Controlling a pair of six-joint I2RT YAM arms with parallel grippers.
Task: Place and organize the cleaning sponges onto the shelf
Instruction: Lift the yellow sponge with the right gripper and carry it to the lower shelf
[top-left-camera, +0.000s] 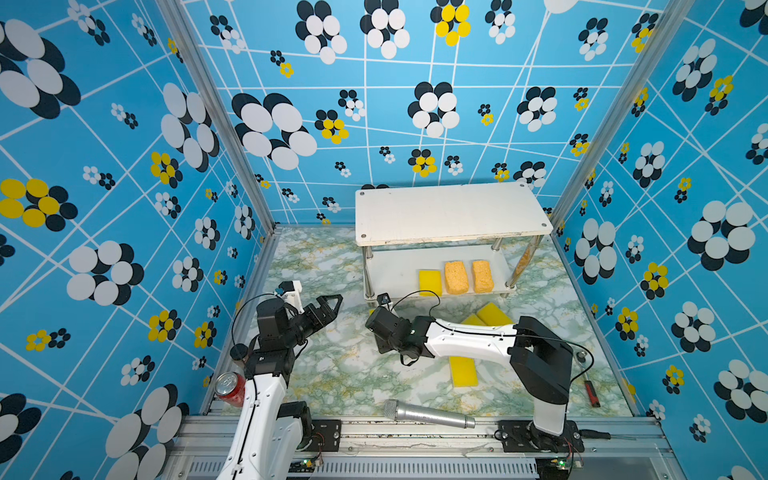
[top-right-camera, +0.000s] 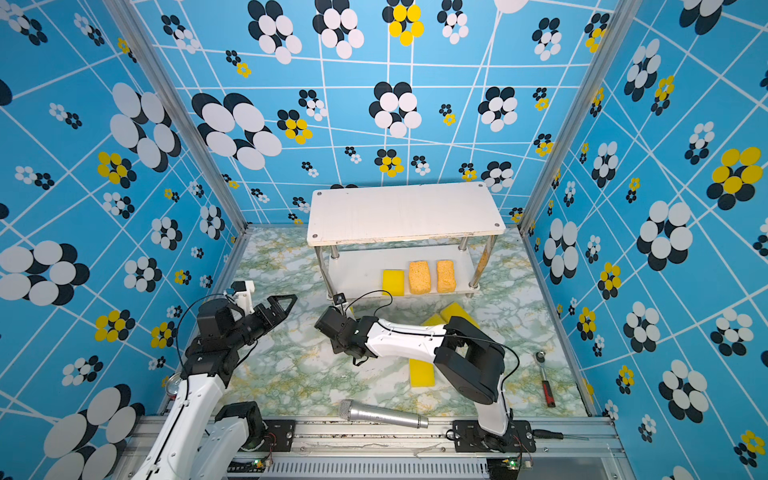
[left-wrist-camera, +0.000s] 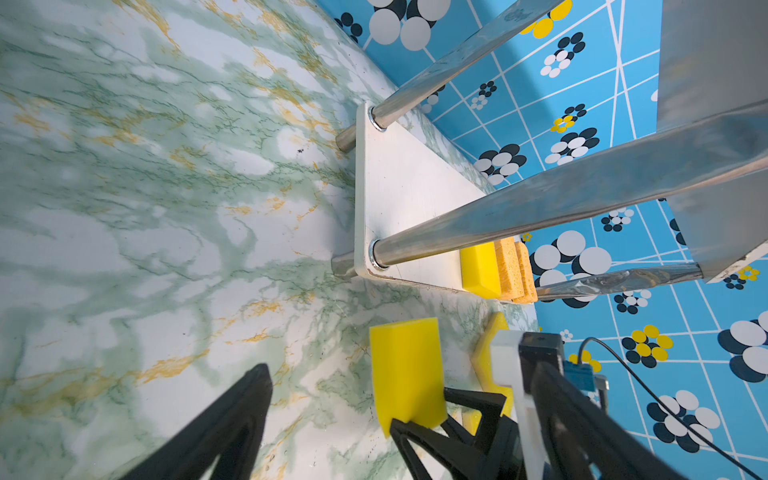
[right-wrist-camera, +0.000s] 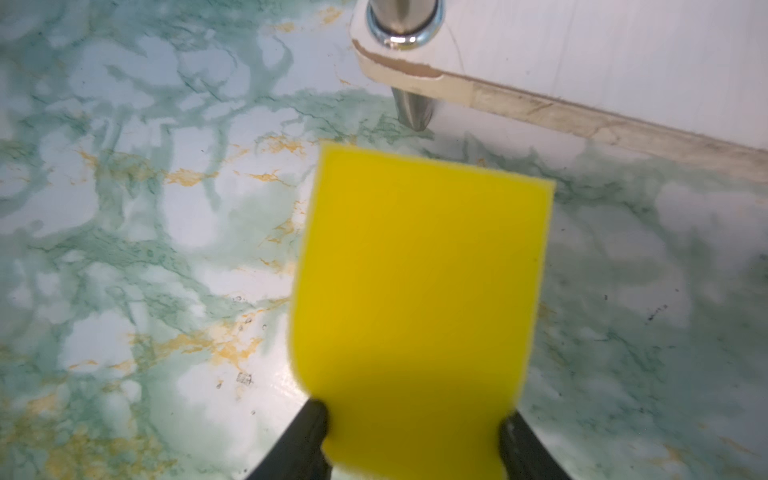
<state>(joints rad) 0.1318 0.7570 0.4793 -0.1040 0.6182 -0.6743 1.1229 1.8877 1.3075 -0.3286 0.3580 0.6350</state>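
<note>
Marble tabletop (right-wrist-camera: 124, 249) | yellow sponge (right-wrist-camera: 415, 282) pinched in right gripper (right-wrist-camera: 413, 419) | near shelf (right-wrist-camera: 582, 50)

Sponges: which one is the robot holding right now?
The small yellow sponge pinched in the right gripper's fingers; the others lie on the shelf or the table.

Seven sponges in all. One small yellow sponge (top-left-camera: 429, 281) sits on the shelf (top-left-camera: 449, 212) at 1 o'clock, and a second (right-wrist-camera: 419, 291) is near the middle of the table (top-left-camera: 332, 374), making two. Two orange sponges (top-left-camera: 456, 276) (top-left-camera: 482, 275), both on the shelf. Three flat yellow sponges (top-left-camera: 494, 312) (top-left-camera: 471, 318) (top-left-camera: 463, 372): two at 3 o'clock, one at 5. One shelf, two boards. One microphone (top-left-camera: 428, 414) at 6, one can (top-left-camera: 230, 386) at 8, one red-handled tool (top-left-camera: 592, 392) at 4. Two arms (top-left-camera: 262, 399) (top-left-camera: 469, 338).
</note>
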